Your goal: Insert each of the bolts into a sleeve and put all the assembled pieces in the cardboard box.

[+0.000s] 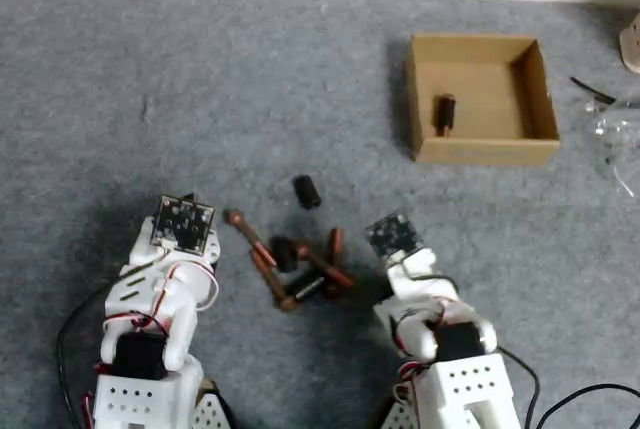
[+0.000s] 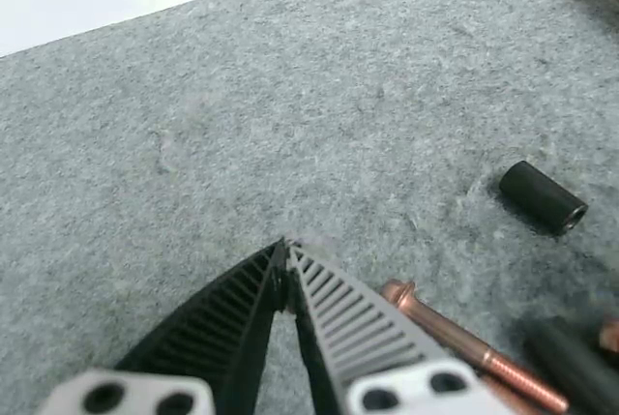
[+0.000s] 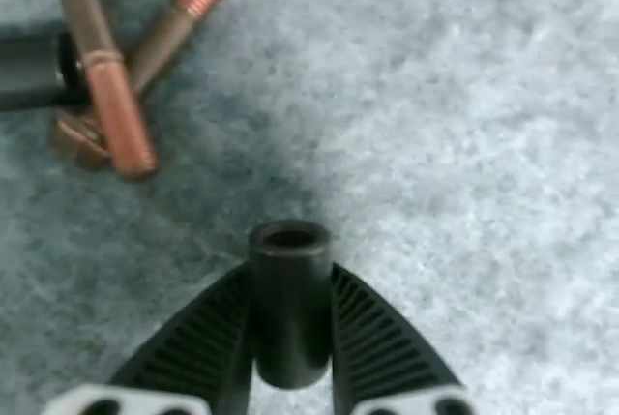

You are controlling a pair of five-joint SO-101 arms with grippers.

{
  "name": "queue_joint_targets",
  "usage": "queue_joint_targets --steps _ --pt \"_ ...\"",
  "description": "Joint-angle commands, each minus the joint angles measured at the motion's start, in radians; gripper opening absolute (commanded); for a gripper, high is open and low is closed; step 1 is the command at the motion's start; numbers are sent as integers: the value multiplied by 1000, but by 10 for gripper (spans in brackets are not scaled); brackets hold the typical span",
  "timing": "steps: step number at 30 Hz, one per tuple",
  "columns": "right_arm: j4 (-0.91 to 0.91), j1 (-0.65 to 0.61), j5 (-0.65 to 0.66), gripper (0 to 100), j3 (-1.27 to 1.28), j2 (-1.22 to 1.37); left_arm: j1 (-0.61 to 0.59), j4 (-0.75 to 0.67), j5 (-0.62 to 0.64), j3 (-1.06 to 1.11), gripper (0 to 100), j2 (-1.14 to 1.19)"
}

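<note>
The right pincer (image 3: 290,278) is clenched across the round wall of a black sleeve (image 3: 288,323), with the bore left open. The sleeve looks light, rigid and rather slick, so a mid-length grip should stop it twisting. The left pincer (image 2: 287,252) is closed on nothing, just beside the copper bolts (image 1: 262,259) heaped on the surface (image 1: 120,99). These look stiff and heavier, and are best held near the head. One assembled piece (image 1: 444,114) lies in the box (image 1: 485,152).

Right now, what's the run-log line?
left claw shut, empty | right claw shut on sleeve | cardboard box: one piece inside | loose bolts: piled
</note>
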Motion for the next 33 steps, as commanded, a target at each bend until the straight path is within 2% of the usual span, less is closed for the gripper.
queue_joint_targets --steps 1,10,16,19,23,28,33 --pt "4 19 15 5 -7 -12 -7 -17 6 -85 7 -5" --pt "4 19 15 5 -7 -12 -1 3 9 -130 24 31" --pt "4 19 15 5 -5 -12 47 -3 8 -311 34 455" --pt "4 19 15 5 -5 -12 114 -3 11 -383 37 676" --pt "-4 19 15 5 -5 -12 191 -44 123 -433 38 857" --pt "-35 19 17 5 45 -10 176 -170 255 -437 50 981" --pt "-35 19 17 5 45 -10 162 -195 362 -441 181 1058"
